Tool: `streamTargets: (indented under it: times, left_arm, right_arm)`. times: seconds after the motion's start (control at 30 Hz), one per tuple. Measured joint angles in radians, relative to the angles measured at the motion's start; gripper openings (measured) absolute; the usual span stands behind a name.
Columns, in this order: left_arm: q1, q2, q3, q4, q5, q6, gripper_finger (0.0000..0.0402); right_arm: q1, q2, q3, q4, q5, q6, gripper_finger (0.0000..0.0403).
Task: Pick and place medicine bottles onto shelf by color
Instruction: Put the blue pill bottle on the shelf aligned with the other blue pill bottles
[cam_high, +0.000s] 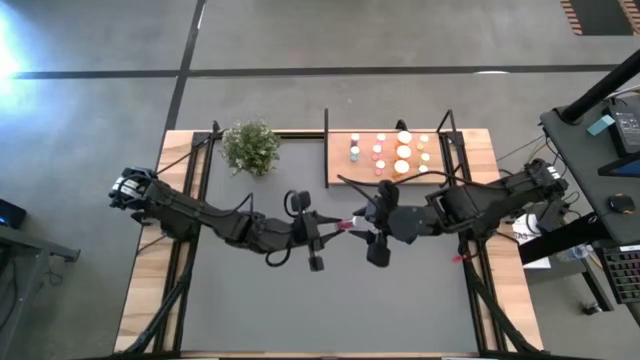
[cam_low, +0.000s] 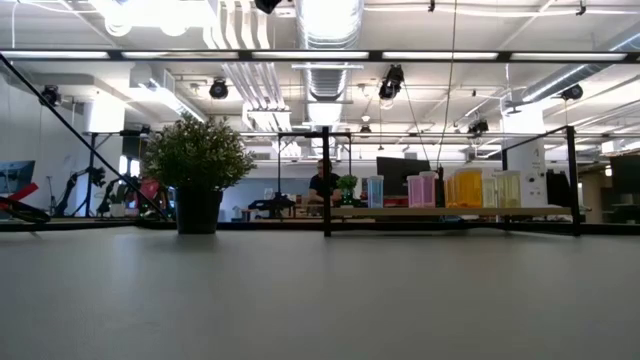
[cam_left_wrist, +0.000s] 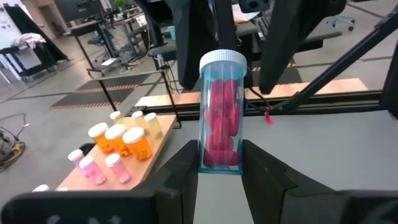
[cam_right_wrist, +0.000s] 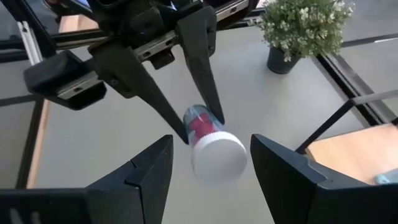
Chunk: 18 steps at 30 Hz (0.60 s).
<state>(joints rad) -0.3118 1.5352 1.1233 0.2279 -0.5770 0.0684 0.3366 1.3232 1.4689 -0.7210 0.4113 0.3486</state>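
left jaws (cam_left_wrist: 219, 171) hiding pink bottle's (cam_left_wrist: 221, 112) base, shelf (cam_left_wrist: 155, 134) cut off

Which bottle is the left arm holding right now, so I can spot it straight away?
Start at the wooden shelf at the table's far edge, then come toward mid-table where both arms meet. There the left gripper is shut on a clear bottle with pink contents and a white cap. Unlike the bottles standing on the shelf, it is held in the air, pointing at the right gripper.
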Motion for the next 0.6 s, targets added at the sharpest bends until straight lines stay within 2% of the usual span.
streamTargets:
  times: [0.33,0.6]
  left_arm:
    - [0.005,0.000,0.000,0.000,0.001,0.001,0.0087]
    - [0.005,0.000,0.000,0.000,0.001,0.000,0.0087]
  right_arm:
    - [-0.004,0.002,0.000,0.001,0.000,-0.020,0.0203]
    - [-0.004,0.002,0.000,0.001,0.007,-0.020,0.0146]
